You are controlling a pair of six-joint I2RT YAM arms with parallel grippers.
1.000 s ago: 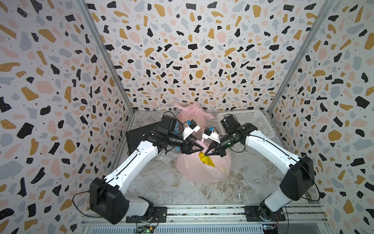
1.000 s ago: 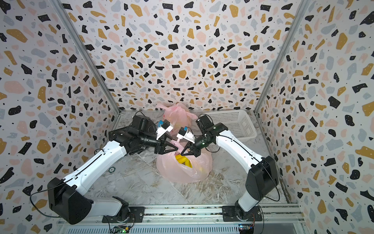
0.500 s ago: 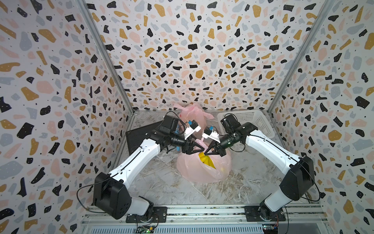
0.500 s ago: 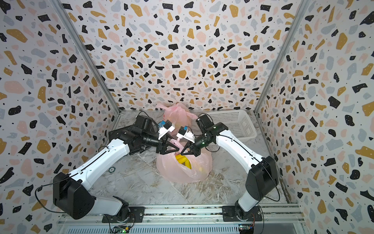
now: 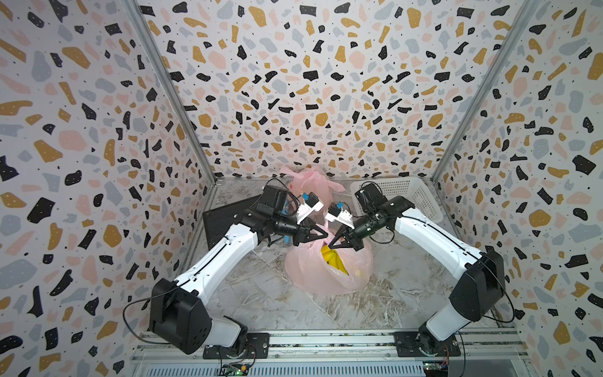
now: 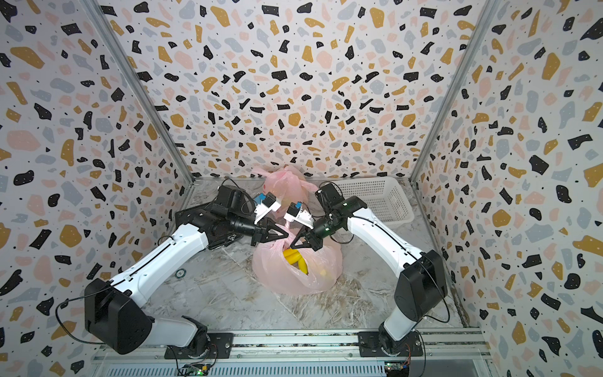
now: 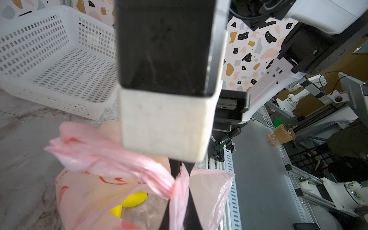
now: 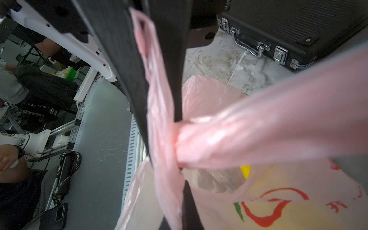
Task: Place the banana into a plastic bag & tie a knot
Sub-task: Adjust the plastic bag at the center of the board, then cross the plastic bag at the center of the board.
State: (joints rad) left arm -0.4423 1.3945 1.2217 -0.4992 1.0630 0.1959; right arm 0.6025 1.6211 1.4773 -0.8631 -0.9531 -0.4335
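Note:
A pink plastic bag (image 5: 329, 274) (image 6: 300, 274) sits mid-table with the yellow banana (image 5: 332, 261) (image 6: 295, 258) inside, seen through its open top. Both grippers meet just above the bag's mouth. My left gripper (image 5: 323, 234) (image 6: 284, 234) is shut on one pink handle; in the left wrist view the handle strip (image 7: 180, 199) runs between the black fingers, with the banana (image 7: 133, 199) below. My right gripper (image 5: 333, 244) (image 6: 293, 244) is shut on the other handle (image 8: 163, 139), which crosses a twisted band of bag (image 8: 258, 123).
A second, tied pink bag (image 5: 310, 186) rests against the back wall. A white slotted basket (image 5: 411, 196) (image 7: 59, 59) stands at the back right. A black case (image 5: 225, 218) (image 8: 298, 29) lies at the back left. A small ring (image 6: 180, 272) lies on the marble floor.
My left gripper stood open beside the bag's top and has now shut on a handle. The right gripper has kept its grip and place.

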